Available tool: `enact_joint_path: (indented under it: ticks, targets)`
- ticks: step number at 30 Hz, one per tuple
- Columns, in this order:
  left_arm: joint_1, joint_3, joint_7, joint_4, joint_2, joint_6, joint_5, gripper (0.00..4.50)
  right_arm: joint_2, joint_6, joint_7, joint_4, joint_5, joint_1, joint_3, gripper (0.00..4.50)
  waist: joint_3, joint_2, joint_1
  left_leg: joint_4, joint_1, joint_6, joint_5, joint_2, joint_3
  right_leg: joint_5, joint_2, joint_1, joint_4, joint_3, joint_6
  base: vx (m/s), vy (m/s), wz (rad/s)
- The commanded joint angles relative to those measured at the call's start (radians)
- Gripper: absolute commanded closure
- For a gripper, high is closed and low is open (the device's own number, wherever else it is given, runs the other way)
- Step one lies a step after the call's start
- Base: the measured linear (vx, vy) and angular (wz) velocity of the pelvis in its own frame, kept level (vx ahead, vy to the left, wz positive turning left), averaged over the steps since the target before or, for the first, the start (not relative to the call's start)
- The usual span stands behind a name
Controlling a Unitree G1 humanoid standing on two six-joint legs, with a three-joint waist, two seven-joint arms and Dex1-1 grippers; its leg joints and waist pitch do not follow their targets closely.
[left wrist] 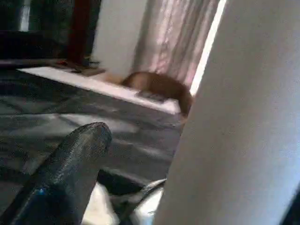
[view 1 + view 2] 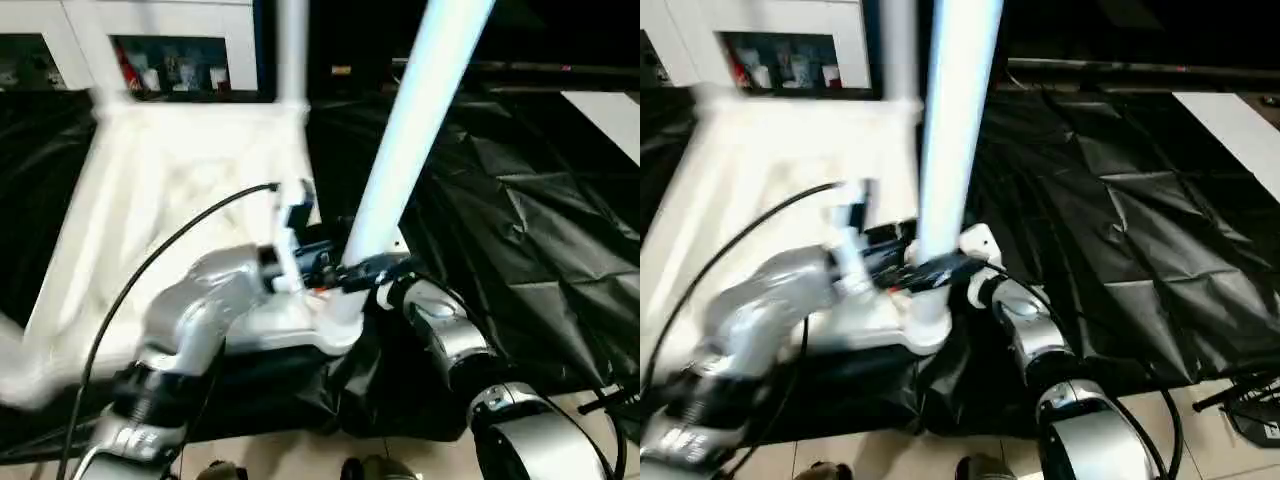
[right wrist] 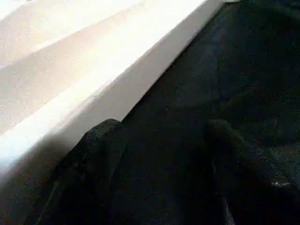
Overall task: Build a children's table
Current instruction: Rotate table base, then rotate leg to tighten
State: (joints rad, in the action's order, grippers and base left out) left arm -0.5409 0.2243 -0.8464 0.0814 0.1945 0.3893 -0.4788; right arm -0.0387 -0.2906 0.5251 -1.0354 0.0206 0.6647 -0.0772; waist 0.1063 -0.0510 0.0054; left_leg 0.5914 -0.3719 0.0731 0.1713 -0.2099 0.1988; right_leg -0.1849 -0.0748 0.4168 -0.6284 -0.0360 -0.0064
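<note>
Two white legs stand upright from the upturned table top (image 2: 190,200), which lies underside up on black sheeting (image 2: 520,230) covering a work table. The near leg (image 2: 405,150) rises, leaning slightly, from the corner socket (image 2: 335,325) at the near right corner of the top; the far leg (image 2: 291,50) stands at the corner behind it. The left gripper (image 2: 335,268) is at the near leg, well above the socket, its fingers spread wide to either side of the tube; the left wrist view shows one black finger (image 1: 70,173) standing apart from the leg's wall, so no clamp on the leg is confirmed. The right gripper (image 3: 159,173) is low, beside the near corner of the top, its fingers parted with only black sheeting between them and the white edge of the top just beside one finger; it holds nothing. A black cable (image 2: 160,250) arcs over the left forearm (image 2: 195,310). A white cabinet (image 2: 170,50) with cluttered shelves stands beyond the top.
</note>
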Motion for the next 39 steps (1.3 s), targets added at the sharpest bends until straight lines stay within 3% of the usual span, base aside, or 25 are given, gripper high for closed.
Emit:
enact_joint_path:
  ticks: [1,2,4,7,8,11,14,17,19,20,21,22,26,27,28,29,31,32,33,39]
  targets:
    - [-0.012,0.028,0.055,0.078,0.034,-0.051,0.111,0.05,-0.002,-0.029,-0.003,0.000,0.014,0.013,-0.012,1.31,-0.093,0.016,0.012,-0.059,0.010,-0.052,0.154,-0.016,-0.007,-0.026,-0.046,-0.062,0.059,0.036,-0.277,0.000,0.000,0.00]
    - [-0.020,0.041,0.059,0.110,0.061,-0.087,0.160,0.05,-0.016,-0.029,-0.010,0.002,0.007,0.014,0.002,1.31,-0.095,0.016,0.015,-0.058,0.010,-0.052,0.163,-0.015,-0.009,-0.054,-0.049,-0.064,0.060,0.035,-0.272,0.000,0.000,0.00]
    - [-0.011,0.041,0.040,0.108,0.086,-0.079,0.166,0.05,-0.032,-0.027,-0.007,0.013,-0.004,0.010,0.016,1.31,-0.097,0.017,0.017,-0.056,0.011,-0.047,0.168,-0.016,-0.007,-0.067,-0.050,-0.063,0.059,0.036,-0.276,0.000,0.000,0.00]
    - [0.024,0.047,-0.005,0.073,0.129,-0.052,0.167,0.05,-0.062,-0.014,0.017,0.052,-0.025,-0.007,0.036,1.31,-0.101,0.021,0.021,-0.055,0.012,-0.044,0.154,-0.017,-0.007,-0.043,-0.048,-0.064,0.054,0.035,-0.280,0.000,0.000,0.00]
    - [0.063,0.077,-0.044,0.026,0.176,-0.006,0.173,0.05,-0.094,0.006,0.059,0.098,-0.037,-0.033,0.041,1.31,-0.107,0.025,0.027,-0.053,0.017,-0.043,0.147,-0.018,-0.005,-0.021,-0.046,-0.063,0.051,0.035,-0.289,0.000,0.000,0.00]
    - [0.091,0.117,-0.055,0.000,0.216,0.029,0.195,0.05,-0.133,0.023,0.089,0.132,-0.026,-0.058,0.028,1.31,-0.106,0.026,0.041,-0.053,0.019,-0.046,0.140,-0.018,-0.004,-0.005,-0.043,-0.060,0.049,0.034,-0.292,0.000,0.000,0.00]
    - [0.122,0.137,-0.021,-0.033,0.239,0.085,0.218,0.32,-0.187,0.046,0.123,0.176,-0.009,-0.094,0.010,1.31,-0.102,0.025,0.053,-0.055,0.021,-0.026,0.178,-0.020,-0.003,-0.065,-0.044,-0.058,0.056,0.034,-0.283,0.000,0.000,0.00]
    - [0.162,0.134,0.032,-0.090,0.246,0.168,0.220,0.50,-0.251,0.073,0.181,0.257,-0.001,-0.148,-0.005,1.31,-0.099,0.016,0.063,-0.056,0.019,-0.012,0.204,-0.019,-0.004,-0.123,-0.046,-0.059,0.061,0.035,-0.258,0.000,0.000,0.00]
    - [0.169,0.135,0.036,-0.102,0.249,0.179,0.223,0.71,-0.260,0.080,0.194,0.276,-0.002,-0.158,-0.007,1.31,-0.098,0.014,0.063,-0.057,0.016,-0.011,0.209,-0.017,-0.006,-0.156,-0.047,-0.061,0.065,0.035,-0.244,0.000,0.000,0.00]
    - [0.183,0.129,0.075,-0.110,0.257,0.199,0.256,0.77,-0.291,0.129,0.294,0.385,-0.039,-0.210,-0.023,1.31,-0.094,0.008,0.059,-0.059,0.014,-0.010,0.239,-0.015,-0.008,-0.222,-0.043,-0.064,0.073,0.035,-0.215,0.000,0.000,0.00]
    - [0.186,0.124,0.092,-0.106,0.262,0.202,0.275,0.81,-0.311,0.162,0.354,0.457,-0.067,-0.241,-0.034,1.31,-0.095,0.008,0.064,-0.058,0.015,-0.009,0.240,-0.019,-0.011,-0.232,-0.049,-0.063,0.073,0.036,-0.203,0.000,0.000,0.00]
    - [0.187,0.117,0.101,-0.103,0.265,0.208,0.280,0.99,-0.329,0.198,0.411,0.521,-0.097,-0.268,-0.045,1.31,-0.094,0.005,0.062,-0.059,0.012,-0.020,0.236,-0.015,-0.011,-0.241,-0.044,-0.066,0.076,0.036,-0.183,0.000,0.000,0.00]
    - [0.186,0.108,0.096,-0.107,0.279,0.238,0.274,1.22,-0.392,0.280,0.524,0.668,-0.161,-0.328,-0.077,1.31,-0.097,0.006,0.057,-0.061,0.011,-0.027,0.246,-0.016,-0.015,-0.288,-0.045,-0.058,0.082,0.032,-0.170,0.000,0.000,0.00]
    - [0.185,0.114,0.095,-0.115,0.293,0.265,0.275,1.31,-0.420,0.319,0.559,0.722,-0.188,-0.347,-0.085,1.31,-0.099,0.016,0.056,-0.060,0.014,-0.023,0.250,-0.016,-0.015,-0.293,-0.044,-0.056,0.083,0.032,-0.169,0.000,0.000,0.00]
    - [0.185,0.120,0.090,-0.119,0.300,0.281,0.274,1.42,-0.431,0.336,0.569,0.740,-0.196,-0.353,-0.086,1.31,-0.100,0.013,0.057,-0.060,0.014,-0.023,0.251,-0.017,-0.016,-0.288,-0.044,-0.056,0.083,0.032,-0.171,0.000,0.000,0.00]
    - [0.184,0.122,0.087,-0.120,0.303,0.288,0.273,1.52,-0.435,0.343,0.573,0.748,-0.199,-0.356,-0.086,1.31,-0.099,0.018,0.056,-0.060,0.015,-0.022,0.255,-0.016,-0.016,-0.287,-0.043,-0.054,0.083,0.033,-0.174,0.000,0.000,0.00]
    - [0.185,0.132,0.077,-0.130,0.312,0.314,0.274,1.56,-0.454,0.378,0.588,0.795,-0.198,-0.374,-0.080,1.31,-0.100,0.014,0.055,-0.060,0.015,-0.017,0.275,-0.015,-0.017,-0.323,-0.043,-0.053,0.087,0.031,-0.169,0.000,0.000,0.00]
    - [0.187,0.137,0.074,-0.139,0.318,0.329,0.275,1.72,-0.461,0.390,0.591,0.815,-0.199,-0.382,-0.078,1.31,-0.100,0.023,0.054,-0.061,0.018,-0.011,0.283,-0.015,-0.016,-0.324,-0.041,-0.049,0.090,0.031,-0.169,0.000,0.000,0.00]
    - [0.191,0.141,0.072,-0.154,0.324,0.347,0.273,1.72,-0.470,0.411,0.594,0.845,-0.204,-0.394,-0.074,1.31,-0.102,0.024,0.054,-0.062,0.018,-0.008,0.287,-0.016,-0.018,-0.309,-0.040,-0.050,0.088,0.031,-0.172,0.000,0.000,0.00]
    - [0.216,0.139,0.073,-0.211,0.350,0.365,0.270,2.30,-0.499,0.460,0.590,0.901,-0.221,-0.417,-0.073,1.31,-0.105,0.022,0.055,-0.060,0.013,-0.015,0.280,-0.013,-0.019,-0.351,-0.043,-0.052,0.091,0.030,-0.151,0.000,0.000,0.00]
